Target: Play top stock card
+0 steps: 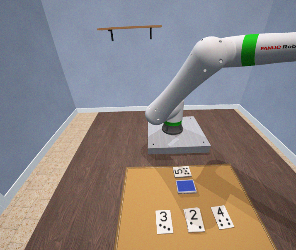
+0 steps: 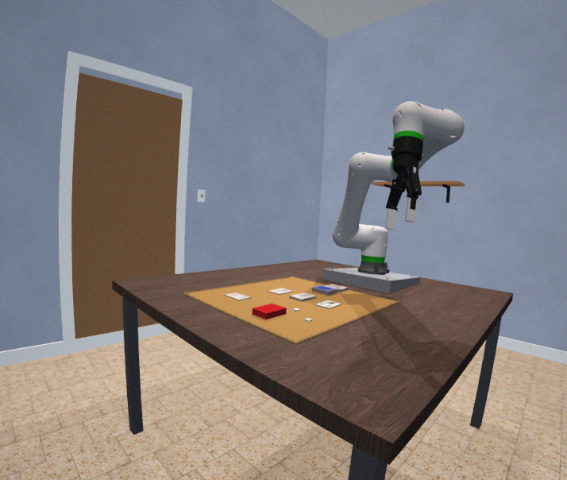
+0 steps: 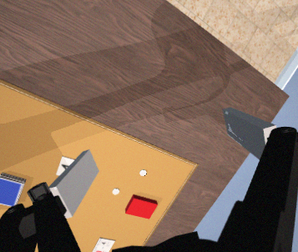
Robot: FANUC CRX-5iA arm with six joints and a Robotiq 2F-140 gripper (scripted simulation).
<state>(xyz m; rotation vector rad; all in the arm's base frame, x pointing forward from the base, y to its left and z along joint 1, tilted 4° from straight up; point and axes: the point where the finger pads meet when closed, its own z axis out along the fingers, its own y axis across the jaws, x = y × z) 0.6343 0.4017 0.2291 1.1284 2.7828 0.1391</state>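
Observation:
The face-down stock point(image 1: 185, 186) point(image 2: 324, 289) point(image 3: 7, 191) is a blue-backed pile on the tan card cloth point(image 1: 142, 193) point(image 2: 337, 317) point(image 3: 31, 125). The waste card, a 5 point(image 1: 182, 171), lies just behind it, nearer the robot base. Three face-up piles lie in a row: a 3 point(image 1: 164, 221) point(image 2: 280, 291), a 2 point(image 1: 194, 219) point(image 2: 302, 296) and a 4 point(image 1: 222, 217) point(image 2: 328, 303). All their numbers look black. My gripper point(image 2: 400, 217) point(image 3: 157, 142) is open and empty, high above the table beside the cloth's right edge. It is out of the top view.
A red box point(image 2: 268, 310) point(image 3: 141, 206), two small white tokens point(image 2: 296, 309) point(image 3: 143, 172) and one more card point(image 2: 237, 296) lie on the cloth's near part, away from the robot base. The robot base point(image 1: 178, 140) stands on the dark wood table point(image 1: 88, 161) point(image 2: 376, 372) point(image 3: 106, 42). A shelf point(image 1: 129, 27) hangs on the wall.

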